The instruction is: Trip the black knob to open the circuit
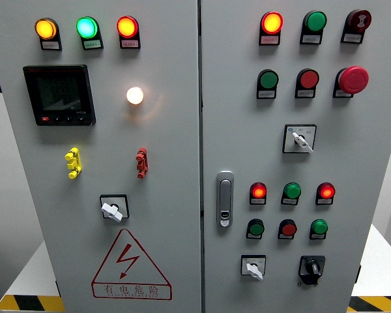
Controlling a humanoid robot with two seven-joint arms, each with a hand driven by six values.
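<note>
The black knob sits at the lower right of the grey cabinet's right door, its pointer tilted toward the upper right. To its left is a white selector switch. Neither of my hands nor any arm shows in the head view.
Right door: lit red lamp, rows of red and green buttons, a red mushroom stop, a white selector, a chrome door handle. Left door: three lit lamps, a meter, a glowing bulb, yellow and red clips, a warning triangle.
</note>
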